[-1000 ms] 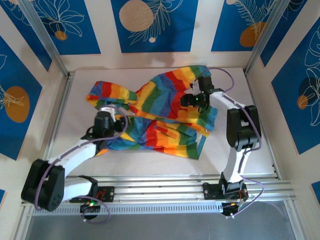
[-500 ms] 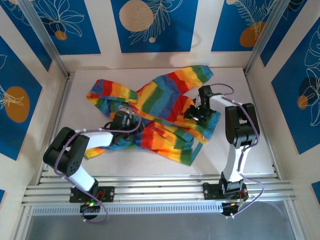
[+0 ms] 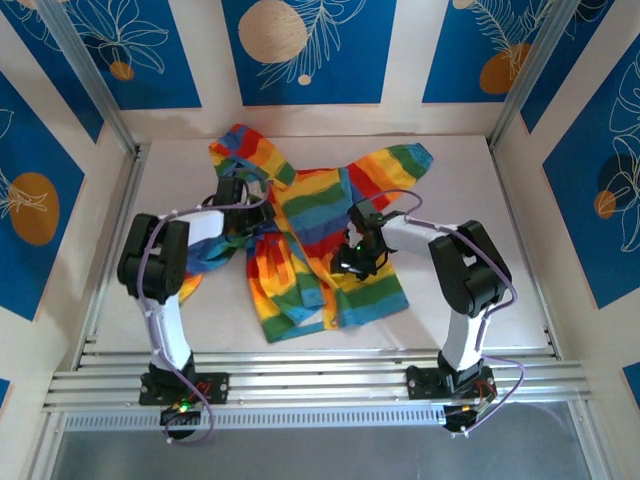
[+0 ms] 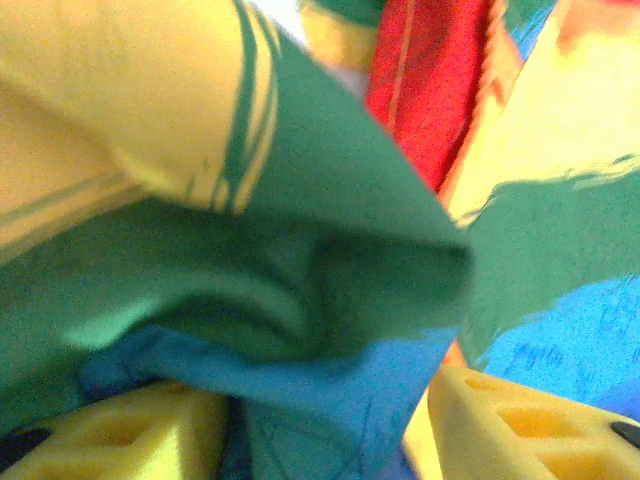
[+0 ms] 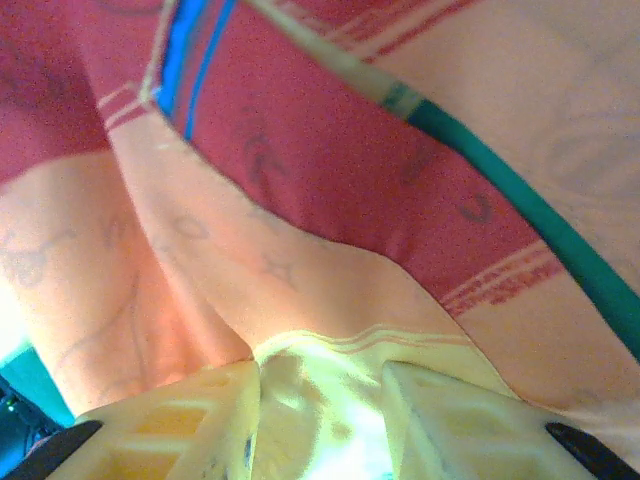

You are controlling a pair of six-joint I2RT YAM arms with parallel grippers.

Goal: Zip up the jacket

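Jacket: the rainbow-striped jacket [image 3: 320, 215] lies on the white desk [image 3: 480, 200] between the two tools. Its hood [image 3: 240, 150] is just beyond the left tool, and its hem is on the near side of the right tool.
Left tool: the left tool [image 3: 232, 194] is part open around a bunched green-and-blue fold at the jacket's left edge.
Right tool: the right tool [image 3: 354, 258] is pinching yellow cloth on the front panel beside it.
Just changed: within the last second the jacket swung from lying crosswise to lying lengthwise. The left tool drew toward the far side, and the right tool came leftward and nearer.
Meaning: this looks like straightening the garment so its front edges line up. Zipping itself seems not yet begun.
Top view adds: the whole layout, with one sleeve reaching away beyond the right tool.
Wrist views add: the jaws themselves. Cloth is between the yellow fingertips [image 4: 130, 430] of the left tool [image 4: 320, 430] and in the right tool [image 5: 320, 420].
Unresolved: a teal line [image 5: 510, 207] crosses the red stripe. I cannot tell if it is zipper tape.
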